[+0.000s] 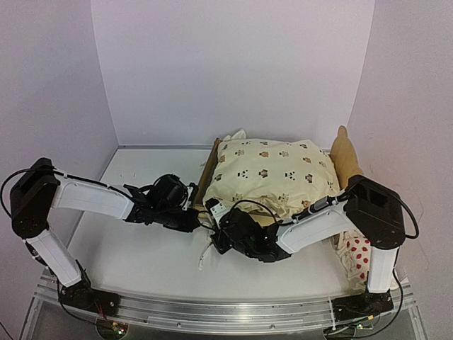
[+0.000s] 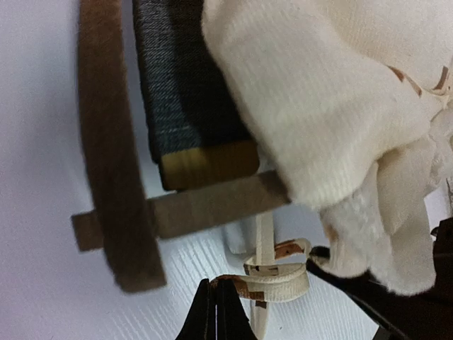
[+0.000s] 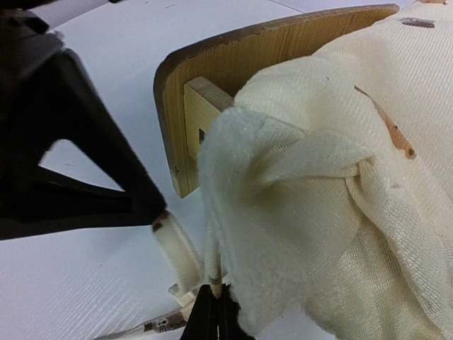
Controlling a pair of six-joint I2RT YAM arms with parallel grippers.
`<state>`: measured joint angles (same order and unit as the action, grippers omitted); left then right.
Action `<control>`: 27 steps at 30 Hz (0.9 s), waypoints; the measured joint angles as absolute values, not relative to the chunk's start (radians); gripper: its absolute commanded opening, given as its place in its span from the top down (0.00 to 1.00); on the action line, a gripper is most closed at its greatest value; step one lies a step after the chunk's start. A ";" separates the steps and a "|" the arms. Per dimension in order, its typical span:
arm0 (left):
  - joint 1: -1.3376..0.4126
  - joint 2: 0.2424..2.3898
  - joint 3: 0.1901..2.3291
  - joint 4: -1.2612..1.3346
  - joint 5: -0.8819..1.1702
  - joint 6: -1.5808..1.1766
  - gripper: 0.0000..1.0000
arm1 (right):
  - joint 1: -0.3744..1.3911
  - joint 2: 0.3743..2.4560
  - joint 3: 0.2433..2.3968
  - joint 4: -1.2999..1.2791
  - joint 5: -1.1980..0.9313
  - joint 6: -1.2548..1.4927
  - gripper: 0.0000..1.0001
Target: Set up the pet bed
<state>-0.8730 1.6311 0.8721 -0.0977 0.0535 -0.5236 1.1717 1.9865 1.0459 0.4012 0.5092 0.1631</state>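
Finds the pet bed toward the back of the white desk, right of centre and set askew. Shows light plywood end boards with rounded, curvy edges and visible grain, a squared rail end butting the near board, and a dark grey woven slat underneath. Notes a puffy cream cushion, finely ribbed and printed with small brown animal faces, lying over nearly the whole frame, with a soft ruffled corner spilling past the near-left board. Sees both arms reaching to that corner, tips close together.

Has the left gripper with jaws pressed together, pinching the brown-printed end of a flat tie that loops over the desk. Has the right gripper with jaws likewise together, clamped on a narrow tie, rolled thin like a cord and hanging straight down from the ruffle.

Spots a small white pillow with red dots near the right arm's base, just beside the bed.
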 measured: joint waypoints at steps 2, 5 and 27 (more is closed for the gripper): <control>-0.873 1.662 0.897 -0.091 0.059 -0.524 1.00 | 1.172 1.975 1.041 0.400 0.495 0.167 1.00; -0.873 1.703 0.931 -0.084 0.060 -0.525 1.00 | 1.172 1.956 1.033 0.398 0.480 0.178 1.00; -0.873 1.806 0.963 0.022 0.129 -0.490 1.00 | 1.167 1.862 1.069 0.112 0.354 0.228 0.58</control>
